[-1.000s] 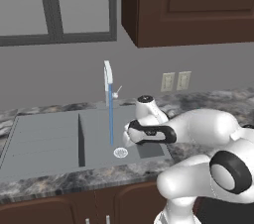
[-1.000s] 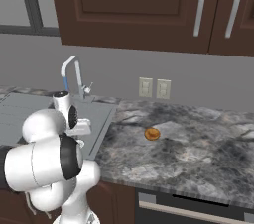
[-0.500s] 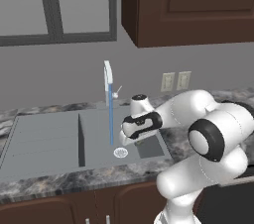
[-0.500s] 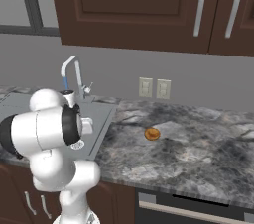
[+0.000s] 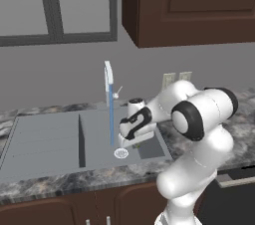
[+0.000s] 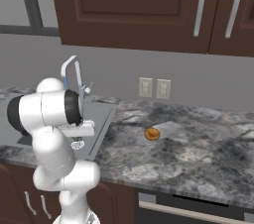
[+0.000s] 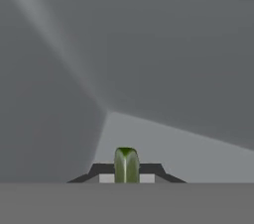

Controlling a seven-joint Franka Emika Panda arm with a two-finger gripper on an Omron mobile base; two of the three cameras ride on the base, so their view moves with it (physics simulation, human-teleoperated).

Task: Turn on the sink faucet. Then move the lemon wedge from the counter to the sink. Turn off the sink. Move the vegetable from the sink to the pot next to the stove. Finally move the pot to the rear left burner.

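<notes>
From the left base view, the sink faucet point(image 5: 109, 83) pours a blue stream into the sink point(image 5: 45, 142) by the round drain point(image 5: 121, 153); the gripper point(image 5: 127, 139) hangs just right of it. The right base view adds an orange object point(image 6: 152, 134) on open counter point(image 6: 198, 153). In the hand view, the fingers point(image 7: 149, 171) pinch the lemon wedge point(image 7: 126, 164) above a basin corner.

A: What hangs up top?
B: Dark brown wall cabinets point(image 6: 149, 10) at twelve o'clock, long silver handles point(image 6: 200, 3) toward one.
A: And lower?
B: A window point(image 5: 55, 5) at eleven, two pale outlets point(image 6: 153, 88) on the wall, a small orange-brown round thing point(image 6: 152, 134) below them.
</notes>
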